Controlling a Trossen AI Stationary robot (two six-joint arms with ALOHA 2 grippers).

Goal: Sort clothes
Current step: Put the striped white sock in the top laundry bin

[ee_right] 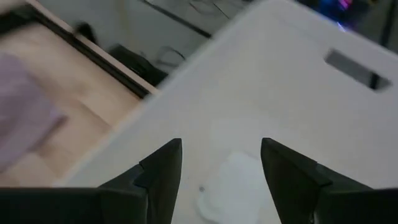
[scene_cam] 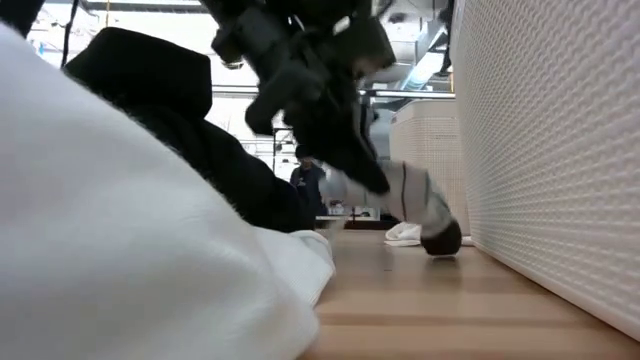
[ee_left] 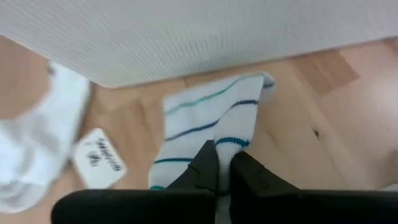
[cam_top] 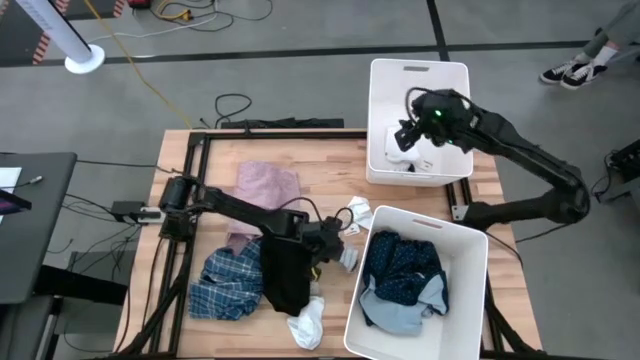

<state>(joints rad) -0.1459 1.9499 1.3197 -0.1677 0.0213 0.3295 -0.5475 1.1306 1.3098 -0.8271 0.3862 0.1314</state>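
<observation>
Clothes are partly sorted: the near white plastic bin [cam_top: 470,300] holds navy patterned fabric [cam_top: 400,265]. Left gripper [ee_left: 222,167] pinches a white blue-striped sock [ee_left: 205,121] low over the table; plaid [cam_top: 225,285], black [cam_top: 285,270] and pink [cam_top: 268,185] pieces remain. Right gripper [ee_right: 221,163], spread, hovers over the far bin [cam_top: 385,95].

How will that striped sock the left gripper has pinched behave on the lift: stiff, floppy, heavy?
Probably floppy: the striped sock already hangs low over the table, pinched at one edge by the shut left gripper, so the rest should keep dangling. Likely light, being thin knit. It may drag across the table and brush the white bin beside it.
</observation>
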